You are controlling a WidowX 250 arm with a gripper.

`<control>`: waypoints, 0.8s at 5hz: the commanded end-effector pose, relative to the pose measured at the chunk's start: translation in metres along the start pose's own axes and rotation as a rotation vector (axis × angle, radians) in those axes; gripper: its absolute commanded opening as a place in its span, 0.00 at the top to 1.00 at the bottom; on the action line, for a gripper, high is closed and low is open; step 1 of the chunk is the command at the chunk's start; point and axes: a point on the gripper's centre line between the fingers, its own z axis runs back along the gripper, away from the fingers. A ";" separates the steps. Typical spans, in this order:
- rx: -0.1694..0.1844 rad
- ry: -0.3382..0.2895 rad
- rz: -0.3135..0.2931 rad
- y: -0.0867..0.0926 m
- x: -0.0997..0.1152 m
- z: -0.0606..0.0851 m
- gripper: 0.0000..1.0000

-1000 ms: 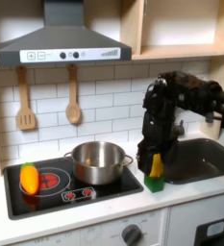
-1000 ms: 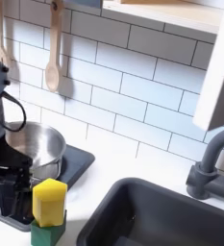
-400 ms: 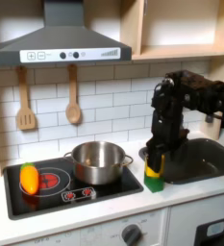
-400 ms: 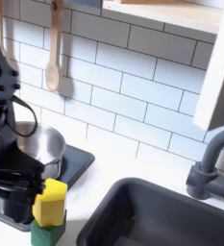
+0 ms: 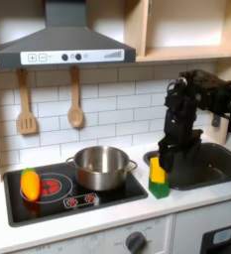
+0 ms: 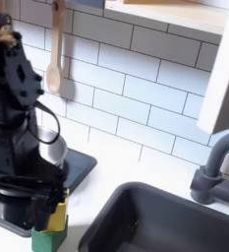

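The first exterior view faces the toy kitchen head-on from the front at a moderate distance, taking in the hood (image 5: 62, 45), the stove (image 5: 72, 190) and the sink (image 5: 208, 165). The second exterior view stands much nearer, looking along the counter from the sink (image 6: 165, 221) side toward the tiled wall. Both exterior views share the blocks (image 5: 158, 177) (image 6: 53, 219), the pot (image 5: 100, 166) and the sink edge.

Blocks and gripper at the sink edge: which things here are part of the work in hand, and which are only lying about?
In hand:
- gripper, down over the blocks
- yellow block stacked on a green block, on the counter between stove and sink

Lying about:
- steel pot on the stove
- orange-yellow item on the red burner
- wooden spatula and wooden spoon on the wall
- sink
- faucet
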 end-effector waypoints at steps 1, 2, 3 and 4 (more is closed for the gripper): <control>0.011 0.021 -0.001 -0.007 0.019 -0.012 0.00; 0.017 0.036 0.010 -0.004 0.024 -0.020 0.00; 0.026 0.051 0.011 -0.001 0.027 -0.024 0.00; 0.024 0.059 0.007 -0.001 0.027 -0.027 0.00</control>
